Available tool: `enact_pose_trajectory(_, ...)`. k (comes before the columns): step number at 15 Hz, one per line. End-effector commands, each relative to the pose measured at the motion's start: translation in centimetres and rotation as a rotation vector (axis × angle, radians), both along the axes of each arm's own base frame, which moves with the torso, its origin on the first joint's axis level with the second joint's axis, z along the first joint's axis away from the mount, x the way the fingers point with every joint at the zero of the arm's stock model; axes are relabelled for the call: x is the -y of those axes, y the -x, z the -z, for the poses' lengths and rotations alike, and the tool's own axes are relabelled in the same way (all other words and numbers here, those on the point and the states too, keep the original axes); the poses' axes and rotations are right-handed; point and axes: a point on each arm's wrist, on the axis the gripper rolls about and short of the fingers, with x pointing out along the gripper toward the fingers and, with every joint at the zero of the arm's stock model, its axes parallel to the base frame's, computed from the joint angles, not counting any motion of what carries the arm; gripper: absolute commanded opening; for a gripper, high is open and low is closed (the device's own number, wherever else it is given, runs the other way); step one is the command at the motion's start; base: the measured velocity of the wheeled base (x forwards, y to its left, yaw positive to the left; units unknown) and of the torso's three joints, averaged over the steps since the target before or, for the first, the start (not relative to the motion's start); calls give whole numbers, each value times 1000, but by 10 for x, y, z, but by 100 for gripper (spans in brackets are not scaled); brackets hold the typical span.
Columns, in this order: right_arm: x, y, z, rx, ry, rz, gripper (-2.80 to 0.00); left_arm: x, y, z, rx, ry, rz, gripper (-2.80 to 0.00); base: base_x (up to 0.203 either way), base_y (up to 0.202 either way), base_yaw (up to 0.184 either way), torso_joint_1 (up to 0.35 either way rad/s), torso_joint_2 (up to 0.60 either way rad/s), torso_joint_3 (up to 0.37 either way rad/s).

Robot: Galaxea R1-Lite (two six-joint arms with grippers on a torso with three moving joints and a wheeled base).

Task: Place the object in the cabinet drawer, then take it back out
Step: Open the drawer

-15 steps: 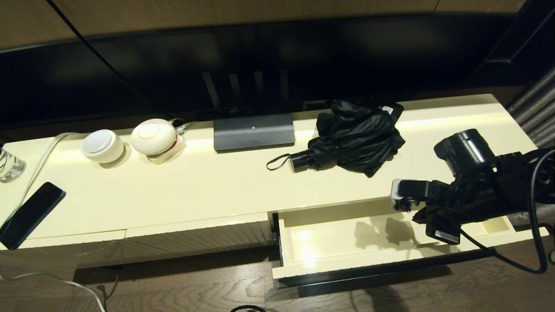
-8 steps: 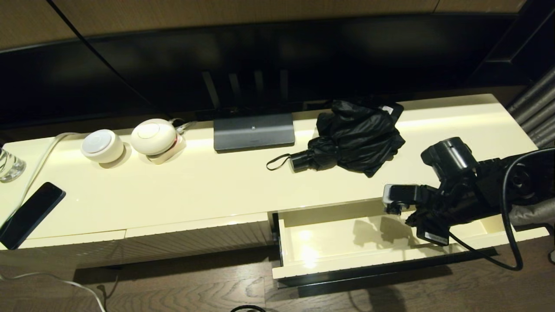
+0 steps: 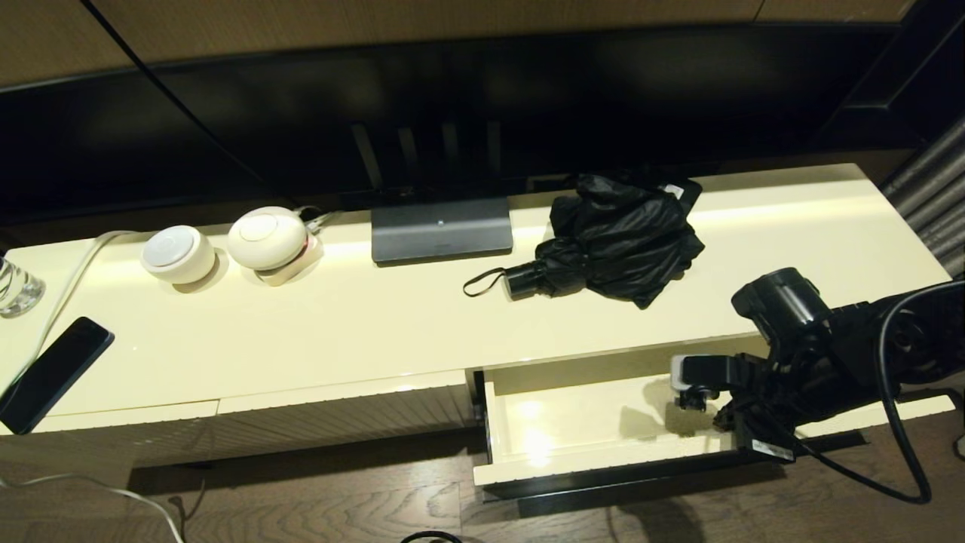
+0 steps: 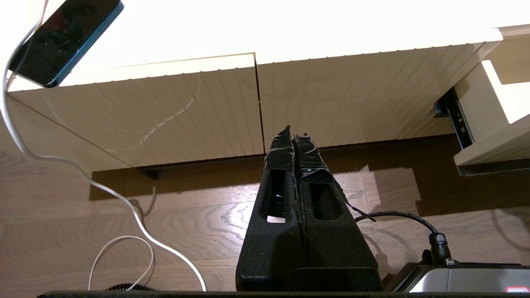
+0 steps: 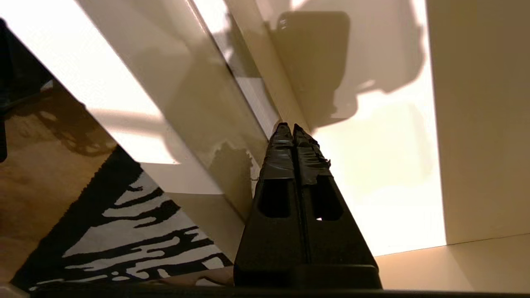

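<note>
Black umbrella (image 3: 614, 241) lies on the table (image 3: 339, 332), upper right. Your right gripper (image 5: 293, 129), fingers pressed together, hangs inside the open drawer (image 3: 603, 460); lift clear first, then spread it.

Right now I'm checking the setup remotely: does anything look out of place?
Nothing is spilled or damaged. The umbrella lies loosely bunched on the cabinet top, and the drawer stands open with the shut right pincer inside.

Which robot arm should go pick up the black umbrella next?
Probably the right. Its shut right pincer is over the open cream drawer, close below the black folding umbrella on the cabinet top. The shut left pincer is held in front of the cabinet, farther away.
</note>
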Motion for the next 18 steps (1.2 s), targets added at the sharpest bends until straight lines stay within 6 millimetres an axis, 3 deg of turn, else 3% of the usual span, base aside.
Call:
enact_pose_trajectory(1,1,9,2,-36,3,-20,-280,0,0,1,-4,0,-1,-280,0,0,0,0,0,0)
enact_pose_trajectory(9,0,53,14,-134,27,-148,-280,0,0,1,-4,0,-1,-280,0,0,0,0,0,0)
enact_pose_trajectory(14,-1,63,27,-190,35,-170,-280,0,0,1,-4,0,-1,-280,0,0,0,0,0,0)
enact_pose_trajectory(18,-2,61,26,-172,37,-172,-280,0,0,1,-4,0,-1,-280,0,0,0,0,0,0)
